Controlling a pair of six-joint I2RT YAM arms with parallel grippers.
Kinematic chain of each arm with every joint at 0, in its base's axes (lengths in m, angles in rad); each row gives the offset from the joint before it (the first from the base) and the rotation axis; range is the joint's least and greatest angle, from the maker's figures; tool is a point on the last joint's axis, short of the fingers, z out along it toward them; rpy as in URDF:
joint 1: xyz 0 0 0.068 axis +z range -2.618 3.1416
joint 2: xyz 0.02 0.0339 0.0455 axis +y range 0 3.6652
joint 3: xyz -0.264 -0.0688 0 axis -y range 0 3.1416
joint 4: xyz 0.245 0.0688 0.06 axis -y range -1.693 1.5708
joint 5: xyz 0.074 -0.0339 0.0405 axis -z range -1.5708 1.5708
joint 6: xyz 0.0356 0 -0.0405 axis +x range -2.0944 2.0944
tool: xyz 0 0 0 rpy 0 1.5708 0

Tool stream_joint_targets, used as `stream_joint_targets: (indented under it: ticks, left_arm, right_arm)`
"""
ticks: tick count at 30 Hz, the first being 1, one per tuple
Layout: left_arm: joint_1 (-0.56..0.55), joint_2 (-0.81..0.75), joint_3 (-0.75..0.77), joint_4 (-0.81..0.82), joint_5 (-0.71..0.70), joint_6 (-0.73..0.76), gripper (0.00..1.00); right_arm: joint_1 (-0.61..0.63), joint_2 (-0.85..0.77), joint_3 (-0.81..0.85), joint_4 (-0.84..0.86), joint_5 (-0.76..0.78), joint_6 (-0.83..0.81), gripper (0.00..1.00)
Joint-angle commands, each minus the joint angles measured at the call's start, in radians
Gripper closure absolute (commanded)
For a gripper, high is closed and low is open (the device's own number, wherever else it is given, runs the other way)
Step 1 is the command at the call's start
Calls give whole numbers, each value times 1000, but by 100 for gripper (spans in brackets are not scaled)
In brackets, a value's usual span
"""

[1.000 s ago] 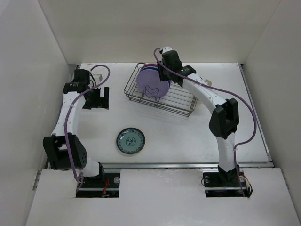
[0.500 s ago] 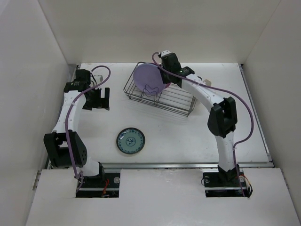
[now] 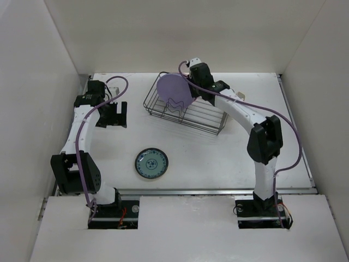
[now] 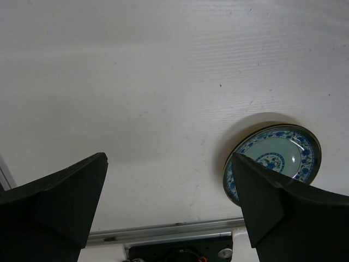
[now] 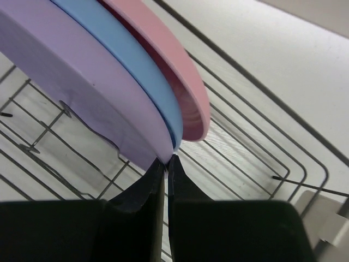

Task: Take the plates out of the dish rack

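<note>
We are pinching the rim of the lavender plate [image 3: 173, 90] [image 5: 82, 76] with our right gripper [image 3: 191, 90] [image 5: 165, 162], its fingers pressed nearly together. The plate is standing on edge in the dish rack [image 3: 202, 117] [image 5: 245, 153], against the blue plate [image 5: 120, 60] and the pink plate [image 5: 163, 65]. Our left gripper [image 3: 112, 114] [image 4: 169, 158] is hovering, spread wide and holding nothing, over the table [image 3: 218, 158]. The teal plate [image 3: 151, 163] [image 4: 272, 158] is lying flat, apart from the rack.
</note>
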Motion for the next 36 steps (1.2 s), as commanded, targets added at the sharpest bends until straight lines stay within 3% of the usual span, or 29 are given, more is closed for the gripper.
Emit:
stream_joint_targets:
  ticks: [1, 15, 21, 26, 31, 36]
  left_arm:
    - [3, -17, 36, -19, 0, 14, 4]
    - [3, -17, 56, -29, 0, 14, 4]
    - [3, -17, 76, -38, 9, 14, 4]
    - [3, -26, 53, -28, 21, 14, 4]
    - [3, -35, 35, -19, 30, 14, 4]
    - [3, -46, 12, 1, 50, 5, 4]
  right_arm:
    - [14, -156, 6, 148, 48, 14, 100]
    - [42, -298, -92, 134, 91, 14, 100]
    - [42, -358, -82, -108, -109, 27, 100]
    - [42, -511, -351, -222, -364, 113, 100]
    - [42, -613, -566, -338, -395, 194, 100]
    - [63, -595, -715, -360, -453, 263, 100]
